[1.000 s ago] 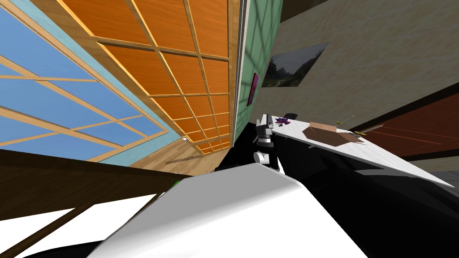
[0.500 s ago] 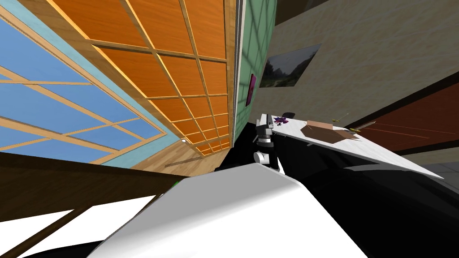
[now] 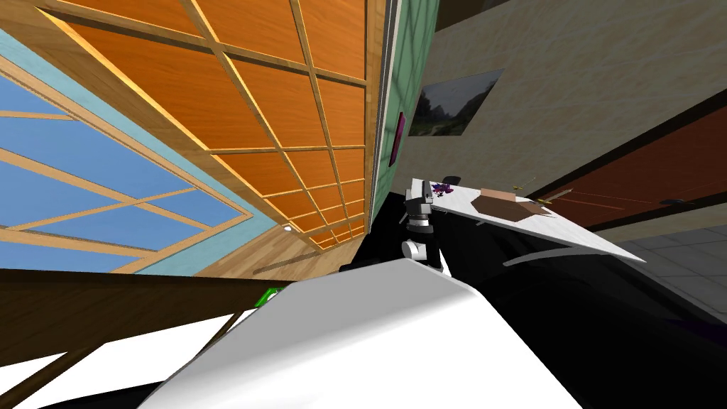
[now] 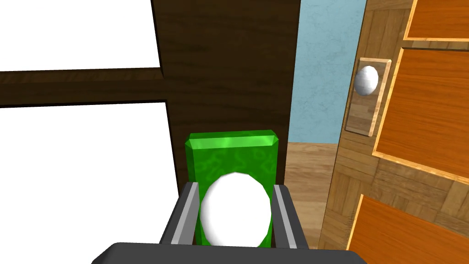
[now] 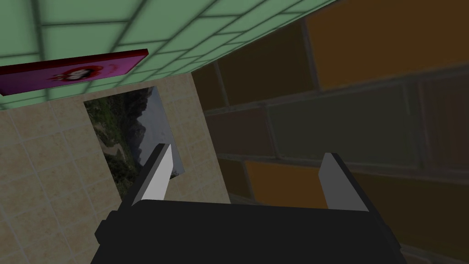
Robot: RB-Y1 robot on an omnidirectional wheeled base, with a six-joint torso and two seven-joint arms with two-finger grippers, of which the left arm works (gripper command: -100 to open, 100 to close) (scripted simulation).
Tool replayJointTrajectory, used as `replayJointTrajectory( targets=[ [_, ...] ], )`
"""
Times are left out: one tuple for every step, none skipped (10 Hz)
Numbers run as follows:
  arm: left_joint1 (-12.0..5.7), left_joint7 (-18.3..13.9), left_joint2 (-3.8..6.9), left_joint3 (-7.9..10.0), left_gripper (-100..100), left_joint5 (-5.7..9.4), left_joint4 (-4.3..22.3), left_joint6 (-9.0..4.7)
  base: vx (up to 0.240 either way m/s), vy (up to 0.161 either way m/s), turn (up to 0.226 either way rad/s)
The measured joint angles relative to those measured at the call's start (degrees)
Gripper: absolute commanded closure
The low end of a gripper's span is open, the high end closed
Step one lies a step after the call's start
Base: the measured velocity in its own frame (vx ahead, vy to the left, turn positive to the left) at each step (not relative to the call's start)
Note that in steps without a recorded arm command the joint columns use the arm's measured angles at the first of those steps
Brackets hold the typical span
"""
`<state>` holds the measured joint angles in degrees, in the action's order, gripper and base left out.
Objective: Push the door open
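Left gripper (image 4: 236,188): fingers clamp the flanks of a smooth white, egg-shaped knob (image 4: 236,213), which sits between them on a glossy green bevelled plate (image 4: 231,151) on the dark wood-grain door (image 4: 229,68) with flat white panels (image 4: 82,174). Right gripper (image 5: 246,156): fingers spread, apparently empty.

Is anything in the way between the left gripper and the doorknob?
No, nothing visible. The left gripper grips both sides of the white knob on the green plate of the dark door. The orange door stands off to one side.
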<state>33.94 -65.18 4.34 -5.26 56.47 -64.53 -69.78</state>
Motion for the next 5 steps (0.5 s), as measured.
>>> replayJointTrajectory(
  targets=[
    [-1.33,0.48,-0.10,1.08,100,1.20,1.05,-0.37,0.060,0.086,-0.116],
    [-1.27,1.76,-0.45,1.94,100,2.42,0.12,-0.07,0.054,0.103,-0.100],
    [-2.04,3.32,-0.97,2.95,100,3.68,-0.07,0.02,0.052,0.124,-0.129],
    [-3.41,3.56,-1.07,3.98,100,4.76,1.61,-0.76,0.059,0.103,-0.129],
    [-3.69,4.27,-1.10,5.12,100,6.19,1.17,-0.72,0.060,0.110,-0.102]
  ],
)
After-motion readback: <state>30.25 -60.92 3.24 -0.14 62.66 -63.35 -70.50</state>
